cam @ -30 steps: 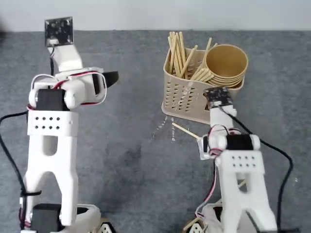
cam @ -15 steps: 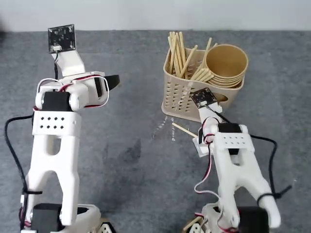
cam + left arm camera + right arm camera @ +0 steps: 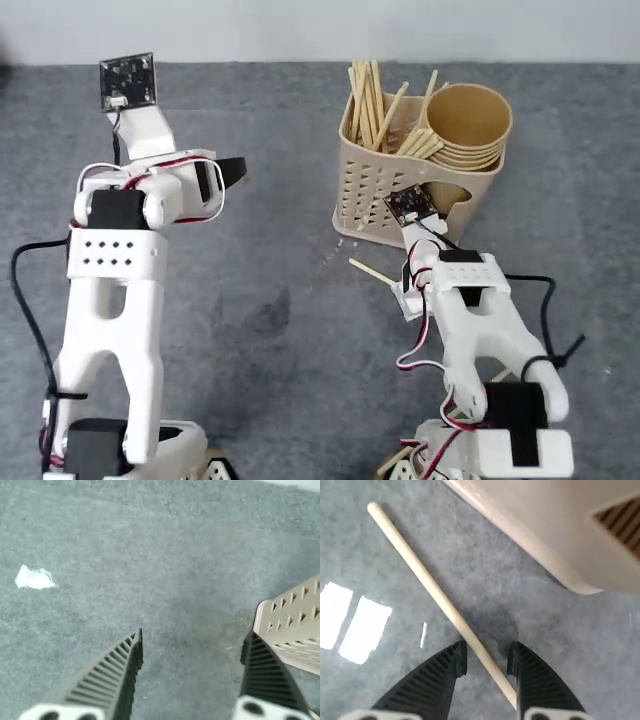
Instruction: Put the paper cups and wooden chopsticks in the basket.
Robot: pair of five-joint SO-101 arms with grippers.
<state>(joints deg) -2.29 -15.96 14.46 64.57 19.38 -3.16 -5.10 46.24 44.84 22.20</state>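
One wooden chopstick (image 3: 372, 271) (image 3: 440, 602) lies loose on the grey mat just in front of the beige basket (image 3: 372, 190) (image 3: 540, 535). My right gripper (image 3: 487, 650) is low over it, open, with one finger on each side of the stick. In the high view the right wrist (image 3: 428, 268) covers the stick's near end. The basket holds several chopsticks (image 3: 368, 100) and a stack of paper cups (image 3: 468, 128). My left gripper (image 3: 232, 168) (image 3: 192, 645) hangs open above bare mat left of the basket (image 3: 292, 625), holding nothing.
A white light reflection (image 3: 32, 577) lies on the mat ahead of the left gripper. Small white patches (image 3: 355, 625) sit beside the loose chopstick. The grey mat between the arms is open floor. A pale wall edge runs along the far side.
The right arm swung left and down, bringing its gripper over the loose chopstick. The left arm shifted slightly and then held still.
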